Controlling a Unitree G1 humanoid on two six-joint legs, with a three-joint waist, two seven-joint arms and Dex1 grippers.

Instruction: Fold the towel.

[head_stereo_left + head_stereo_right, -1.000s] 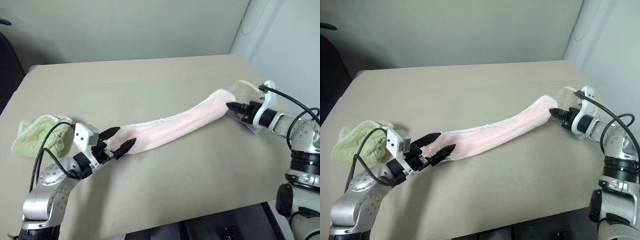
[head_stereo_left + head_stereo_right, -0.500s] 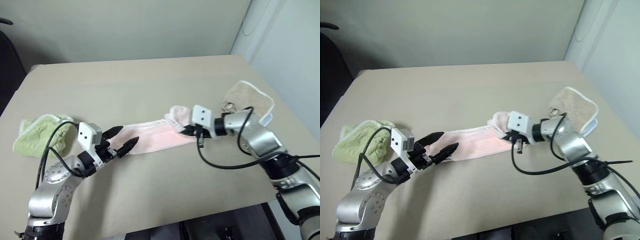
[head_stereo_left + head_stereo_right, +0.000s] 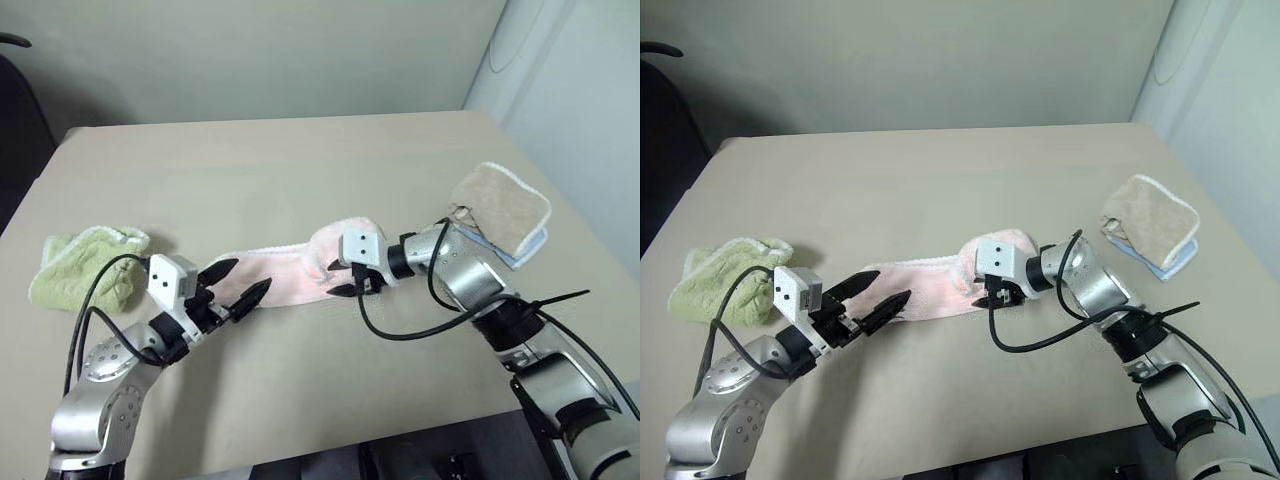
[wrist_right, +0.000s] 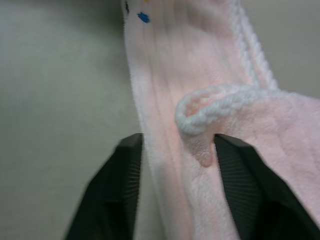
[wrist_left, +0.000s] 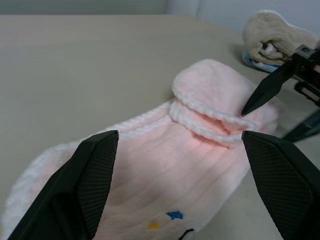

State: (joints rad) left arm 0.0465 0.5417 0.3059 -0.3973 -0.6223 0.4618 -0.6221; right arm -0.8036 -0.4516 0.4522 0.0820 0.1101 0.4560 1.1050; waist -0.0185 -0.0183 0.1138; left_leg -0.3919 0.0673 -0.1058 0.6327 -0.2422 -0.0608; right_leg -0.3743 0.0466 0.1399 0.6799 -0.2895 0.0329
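The pink towel (image 3: 290,275) lies as a long narrow band across the middle of the tan table (image 3: 250,170), its right end doubled back over itself into a soft hump. The right gripper (image 3: 350,281) sits at that hump, at about three o'clock from the towel's middle, with its fingers parted around the white-trimmed edge and no longer pinching it, so the folded-over end now rests on the layer below. The left gripper (image 3: 243,287) hovers at the towel's other end, at about nine o'clock, jaws spread wide and holding nothing, with the small printed motif (image 5: 175,215) just ahead of them.

The step in hand looks like releasing the crosswise fold. To do it well, the right fingers should lift straight clear so the loop of trim (image 4: 220,102) does not snag and drag the flap back. The flap sits bunched and skewed, so it wants flattening and squaring with the long edges before another fold.

A green towel (image 3: 85,268) lies at nine o'clock, a beige towel (image 3: 500,205) at two o'clock, both well apart.
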